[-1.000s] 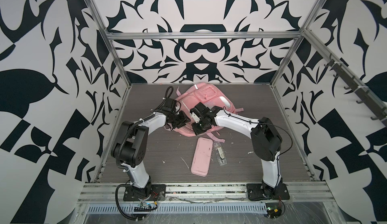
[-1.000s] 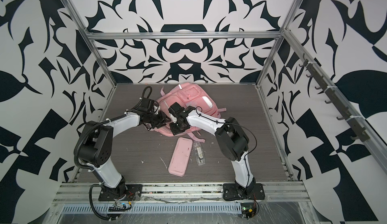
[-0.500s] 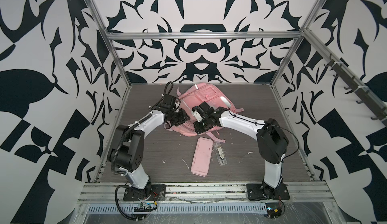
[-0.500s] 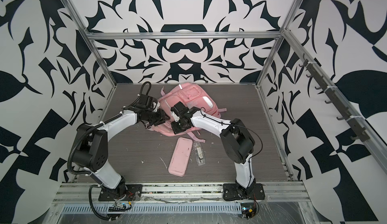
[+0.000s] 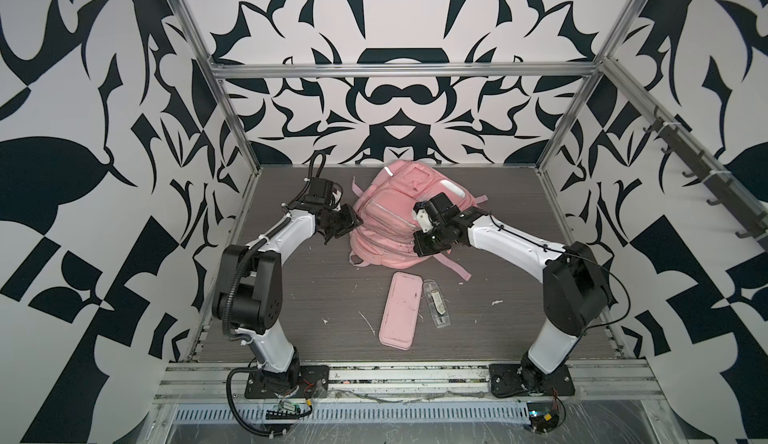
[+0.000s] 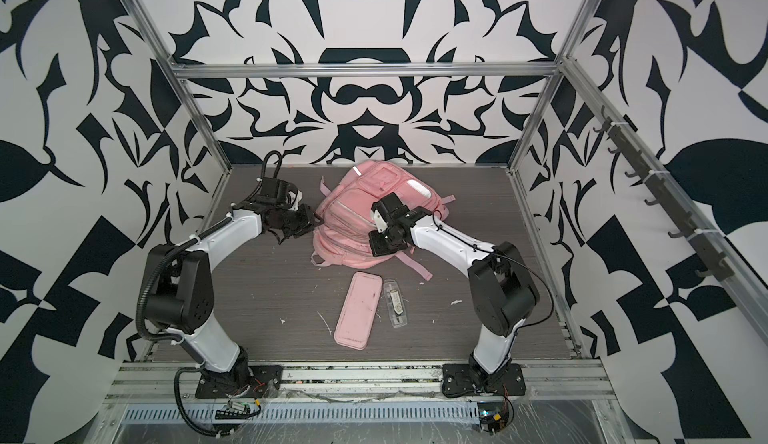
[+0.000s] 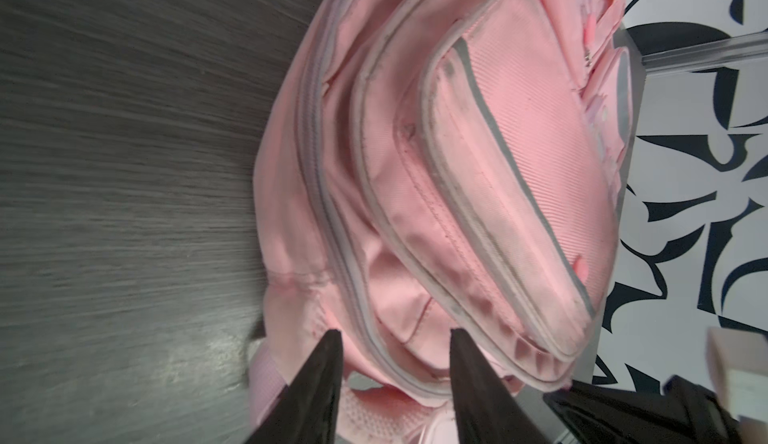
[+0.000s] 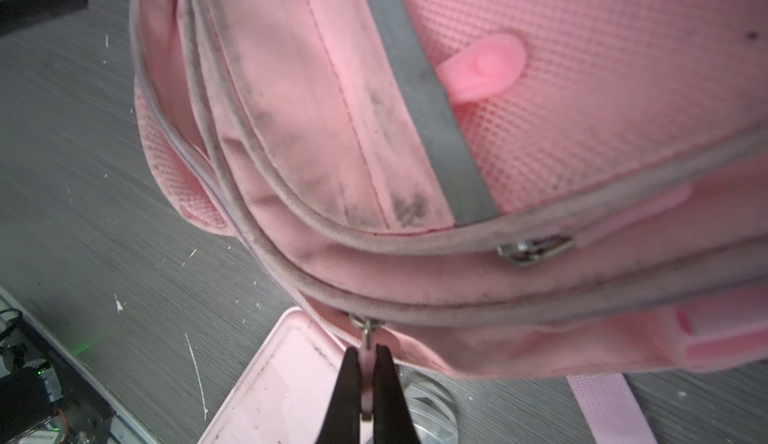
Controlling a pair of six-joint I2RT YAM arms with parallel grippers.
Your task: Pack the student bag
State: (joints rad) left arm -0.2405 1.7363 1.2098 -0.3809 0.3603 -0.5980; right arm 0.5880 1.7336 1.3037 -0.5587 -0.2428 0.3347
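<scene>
Place: robot lab test cell
Enclosure: aluminium frame [image 5: 399, 70], patterned walls [image 5: 104, 88]
Rig: bolted arm base [image 5: 505, 384], exposed wiring [image 5: 291, 408]

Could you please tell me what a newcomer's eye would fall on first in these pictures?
Against the loud black-and-white walls, the pink student bag at the back middle of the table stands out first. The right gripper is shut on a zip pull at its near edge, while the left gripper stands open at its left side. A flat pink pencil case lies in front.
</scene>
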